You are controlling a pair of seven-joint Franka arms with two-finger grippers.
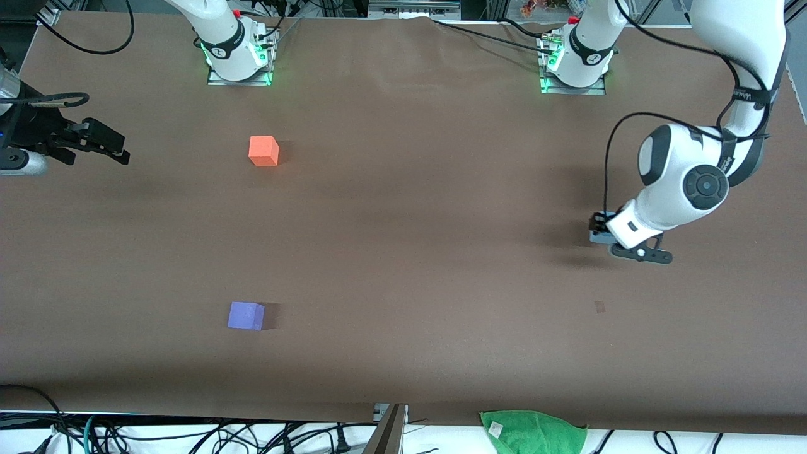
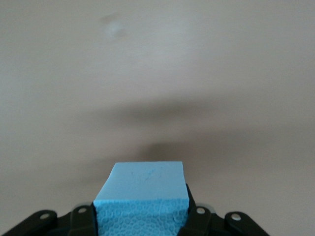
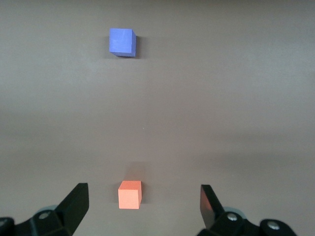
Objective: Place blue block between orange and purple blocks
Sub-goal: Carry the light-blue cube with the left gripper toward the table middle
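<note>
My left gripper (image 2: 141, 216) is shut on the blue block (image 2: 142, 189), a light sky-blue cube held between its fingers above the bare table. In the front view the left gripper (image 1: 600, 232) hangs low over the left arm's end of the table, and its hand hides part of the block. The orange block (image 1: 263, 151) sits near the right arm's base. The purple block (image 1: 246, 315) sits nearer to the front camera, roughly in line with it. My right gripper (image 1: 98, 154) is open and empty at the right arm's end of the table. Its wrist view shows the orange block (image 3: 130, 194) and the purple block (image 3: 121, 42).
A green cloth (image 1: 533, 432) lies at the table's edge nearest the front camera. Cables hang along that edge. A small dark mark (image 1: 599, 307) is on the brown table cover (image 1: 410, 221) near the left gripper.
</note>
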